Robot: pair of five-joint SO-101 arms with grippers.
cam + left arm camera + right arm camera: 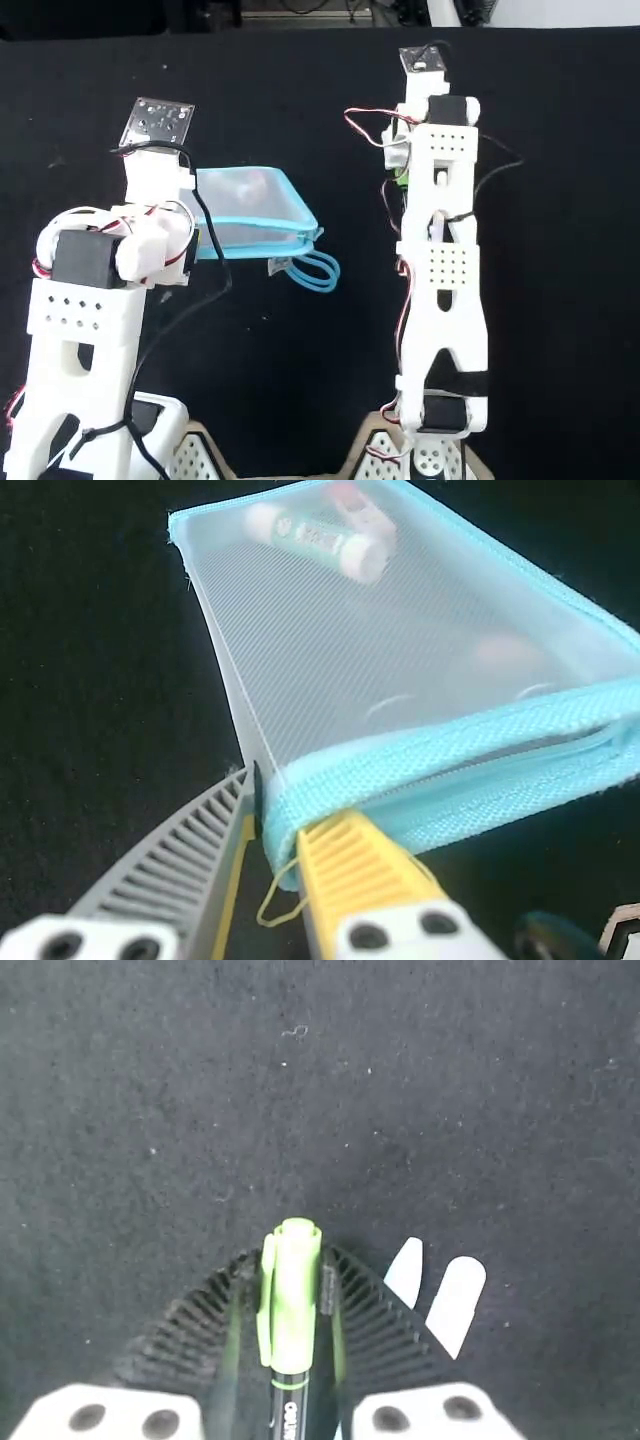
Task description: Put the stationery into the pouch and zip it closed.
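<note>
Left end effector [275, 805] is pinched shut on the near-left corner of the pouch [400, 650]. Right end effector [290, 1265] is clamped around a green marker [290, 1310].

Black table [560, 300]; blue mesh pouch [250, 215] lying flat on it.

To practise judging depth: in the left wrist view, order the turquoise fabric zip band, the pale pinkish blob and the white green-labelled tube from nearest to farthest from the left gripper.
1. Turquoise fabric zip band, touching the left gripper, on the pouch near edge.
2. Pale pinkish blob, inside, mid-pouch.
3. White green-labelled tube, inside, far end.
</note>
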